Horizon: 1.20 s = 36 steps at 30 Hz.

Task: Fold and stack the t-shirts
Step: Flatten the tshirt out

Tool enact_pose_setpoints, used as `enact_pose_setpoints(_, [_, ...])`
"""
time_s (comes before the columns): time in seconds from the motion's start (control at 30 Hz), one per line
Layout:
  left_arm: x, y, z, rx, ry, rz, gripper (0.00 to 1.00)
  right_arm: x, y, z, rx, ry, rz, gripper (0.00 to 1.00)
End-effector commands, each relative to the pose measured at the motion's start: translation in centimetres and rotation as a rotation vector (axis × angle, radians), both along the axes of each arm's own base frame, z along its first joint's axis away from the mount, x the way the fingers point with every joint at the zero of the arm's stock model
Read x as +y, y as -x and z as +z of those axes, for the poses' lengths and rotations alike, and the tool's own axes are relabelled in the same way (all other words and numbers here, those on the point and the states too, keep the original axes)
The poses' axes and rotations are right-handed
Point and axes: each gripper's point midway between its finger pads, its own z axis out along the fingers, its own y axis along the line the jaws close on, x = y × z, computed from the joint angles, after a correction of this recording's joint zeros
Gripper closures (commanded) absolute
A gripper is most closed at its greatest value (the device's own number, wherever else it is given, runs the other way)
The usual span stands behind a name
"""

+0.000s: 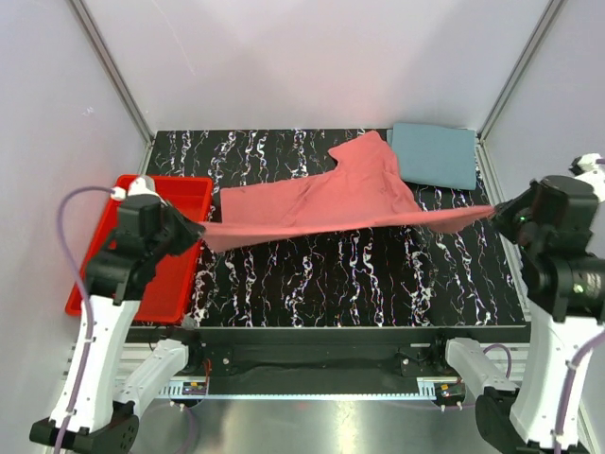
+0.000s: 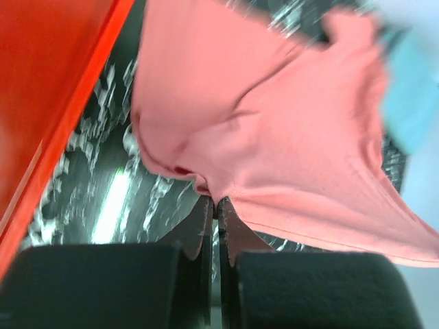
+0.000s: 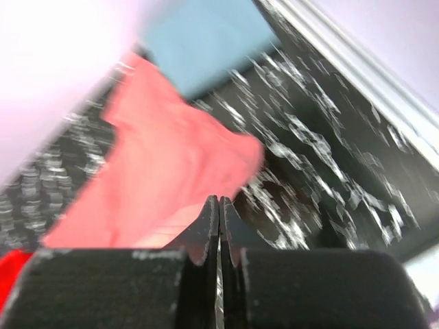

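Observation:
A salmon-pink t-shirt (image 1: 331, 200) is stretched across the black marbled table between both grippers, its near edge lifted and its far part lying on the table. My left gripper (image 1: 197, 230) is shut on the shirt's left corner; in the left wrist view the jaws (image 2: 215, 201) pinch the pink fabric (image 2: 274, 123). My right gripper (image 1: 493, 214) is shut on the shirt's right corner; in the right wrist view the closed jaws (image 3: 219, 200) meet the pink fabric (image 3: 164, 164). A folded blue t-shirt (image 1: 435, 154) lies at the back right, touching the pink shirt's sleeve.
A red tray (image 1: 95, 274) sits at the table's left edge, below my left arm; its wall shows in the left wrist view (image 2: 48, 96). The blue shirt shows in the left wrist view (image 2: 411, 89) and the right wrist view (image 3: 206, 38). White enclosure walls stand around.

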Motion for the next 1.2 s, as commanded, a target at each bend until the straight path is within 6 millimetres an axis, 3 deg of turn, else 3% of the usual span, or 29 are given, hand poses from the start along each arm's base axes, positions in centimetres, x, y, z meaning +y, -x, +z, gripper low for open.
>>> enact_pose_setpoints(0.0, [1.0, -0.8, 7.1, -0.212, -0.098, -0.041, 1.0, 1.4, 0.9, 7.2, -0.224, 0.098, 0.144, 1.0])
enact_pose_setpoints(0.17, [1.2, 1.0, 14.9, -0.435, -0.131, -0.09, 1.0, 3.8, 4.8, 13.1, -0.408, 0.147, 0.285, 1.0])
enact_pose_setpoints(0.2, [1.3, 1.4, 16.0, -0.466, -0.13, -0.09, 1.0, 4.0, 6.5, 15.0, -0.464, 0.174, 0.294, 1.0])
enact_pose_setpoints(0.23, [1.4, 2.5, 18.2, -0.532, -0.129, -0.091, 1.0, 4.1, 7.1, 15.8, -0.485, 0.181, 0.296, 1.0])
enact_pose_setpoints(0.27, [1.5, 3.0, 19.1, -0.56, -0.129, -0.095, 1.0, 4.2, 8.0, 16.6, -0.51, 0.191, 0.297, 1.0])
enact_pose_setpoints(0.37, [1.7, 5.5, 22.6, -0.68, -0.124, -0.105, 1.0, 4.6, 12.7, 20.4, -0.654, 0.236, 0.298, 1.0])
enact_pose_setpoints(0.43, [1.8, 6.8, 24.3, -0.737, -0.127, -0.113, 1.0, 4.7, 14.4, 21.0, -0.691, 0.24, 0.291, 1.0])
enact_pose_setpoints(0.57, [2.5, 11.2, 29.8, -0.936, -0.139, -0.113, 1.0, 4.9, 18.8, 23.5, -0.843, 0.244, 0.274, 1.0])
enact_pose_setpoints(0.67, [3.4, 14.0, 33.4, -1.062, -0.149, -0.085, 1.0, 5.1, 20.8, 25.2, -0.946, 0.211, 0.272, 1.0])
enact_pose_setpoints(0.77, [4.1, 15.9, 36.2, -1.154, -0.157, -0.055, 1.0, 4.8, 21.5, 27.0, -1.03, 0.146, 0.274, 1.0])
enact_pose_setpoints(0.83, [4.0, 15.6, 37.4, -1.18, -0.146, -0.049, 1.0, 4.6, 21.4, 28.0, -1.07, 0.106, 0.289, 1.0])
enact_pose_setpoints(0.97, [3.8, 15.4, 39.7, -1.242, -0.096, -0.04, 1.0, 4.3, 21.4, 31.9, -1.212, 0.041, 0.31, 1.0])
enact_pose_setpoints(1.1, [3.8, 14.6, 41.6, -1.296, -0.083, -0.023, 1.0, 3.1, 19.8, 34.6, -1.293, 0.063, 0.267, 1.0])
enact_pose_setpoints(1.17, [3.1, 13.0, 42.1, -1.305, -0.081, -0.04, 1.0, 3.0, 18.3, 35.8, -1.326, 0.137, 0.253, 1.0])
